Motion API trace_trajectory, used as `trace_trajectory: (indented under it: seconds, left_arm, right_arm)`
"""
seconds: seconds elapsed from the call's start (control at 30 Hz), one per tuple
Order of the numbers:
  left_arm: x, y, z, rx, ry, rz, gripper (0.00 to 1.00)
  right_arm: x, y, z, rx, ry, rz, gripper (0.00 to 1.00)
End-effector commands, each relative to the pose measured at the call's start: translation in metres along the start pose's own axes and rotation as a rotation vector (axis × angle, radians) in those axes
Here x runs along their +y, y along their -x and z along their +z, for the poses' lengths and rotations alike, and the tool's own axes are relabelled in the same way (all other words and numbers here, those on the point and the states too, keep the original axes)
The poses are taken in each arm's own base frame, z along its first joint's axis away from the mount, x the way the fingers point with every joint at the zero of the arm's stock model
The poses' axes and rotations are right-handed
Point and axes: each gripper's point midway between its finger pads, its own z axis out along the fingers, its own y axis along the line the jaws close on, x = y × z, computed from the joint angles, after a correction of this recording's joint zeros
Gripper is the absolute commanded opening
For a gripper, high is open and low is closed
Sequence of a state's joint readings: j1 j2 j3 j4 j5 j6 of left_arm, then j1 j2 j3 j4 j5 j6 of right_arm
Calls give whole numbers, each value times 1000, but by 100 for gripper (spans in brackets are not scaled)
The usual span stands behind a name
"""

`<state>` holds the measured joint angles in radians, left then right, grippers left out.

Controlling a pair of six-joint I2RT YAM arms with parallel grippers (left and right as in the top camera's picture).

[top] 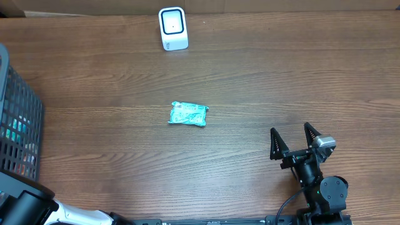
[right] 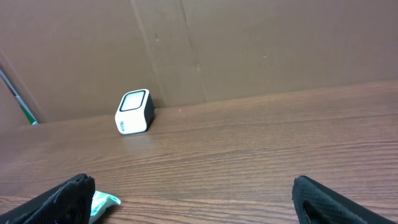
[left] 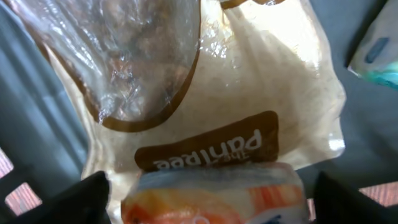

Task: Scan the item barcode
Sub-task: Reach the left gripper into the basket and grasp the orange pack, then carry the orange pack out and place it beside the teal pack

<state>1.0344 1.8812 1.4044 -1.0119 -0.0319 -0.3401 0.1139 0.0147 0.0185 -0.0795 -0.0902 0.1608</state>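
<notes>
At left, inside basket (left: 37, 124), straddles orange-white packet (left: 217, 190) with left gripper (left: 208, 202) spread; near right, holds right gripper (top: 289, 129) spread

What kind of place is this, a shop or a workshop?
Probably a mock shop checkout on a test bench: a small white box-shaped barcode scanner on the brown wooden table, and a dark mesh basket of packaged goods at its edge.

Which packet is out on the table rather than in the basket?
The small teal foil packet lying flat mid-table; the beige plastic bag and orange-and-white packet lie inside the dark mesh basket.
</notes>
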Motion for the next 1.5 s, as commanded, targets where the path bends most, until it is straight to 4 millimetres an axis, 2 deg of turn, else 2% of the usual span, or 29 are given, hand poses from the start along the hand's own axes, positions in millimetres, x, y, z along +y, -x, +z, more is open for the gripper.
trace_trajectory:
  seconds: [0.0, 0.03, 0.07, 0.1, 0.13, 0.17, 0.33, 0.5, 0.77, 0.93, 1.07, 1.1, 1.17, 1.23, 1.37, 1.47]
  left_arm:
    - [-3, -13, 10, 49, -11, 27, 54]
    - [-3, -14, 10, 51, -10, 27, 44]
    - [-3, -14, 10, 52, -10, 27, 27]
    - [-3, -14, 10, 53, -9, 27, 17]
    - [-2, -15, 10, 55, -9, 27, 8]
    - [-2, -15, 8, 57, -8, 27, 4]
    - [-4, -9, -10, 56, -8, 20, 4]
    - [-8, 6, -51, 25, -19, 0, 4]
    - [-15, 33, -153, -133, -84, -35, 4]
    - [-31, 33, -222, -258, -239, -27, 4]
    - [-53, 13, -279, -336, -435, 1, 4]
    - [-60, 1, -298, -362, -496, 31, 4]
    - [-67, -14, -314, -378, -546, 64, 4]
    - [-77, -44, -331, -361, -604, 121, 4]
    - [-88, -110, -348, -361, -593, 314, 5]
    - [-97, -152, -345, -372, -510, 476, 4]
  right_arm:
    - [1, -2, 0, -3, 7, -3, 100]
    - [1, -2, 0, -4, 7, -3, 100]
    - [1, -2, 0, -4, 6, -3, 100]
    - [1, -2, 0, -4, 7, -3, 100]
    - [1, -2, 0, -3, 7, -3, 100]
    - [1, -2, 0, -3, 7, -3, 100]
    - [1, -2, 0, -4, 7, -3, 100]
    - [1, -2, 0, -4, 6, -3, 100]
    - [1, -2, 0, -4, 7, -3, 100]
    - [1, -2, 0, -4, 7, -3, 100]
    - [1, -2, 0, -3, 7, -3, 100]
    - [1, -2, 0, -4, 7, -3, 100]
    - [1, -2, 0, -4, 7, -3, 100]
    - [1, -2, 0, -4, 6, -3, 100]
    - [1, -2, 0, -3, 7, -3, 100]
    - [1, -2, 0, -3, 7, -3, 100]
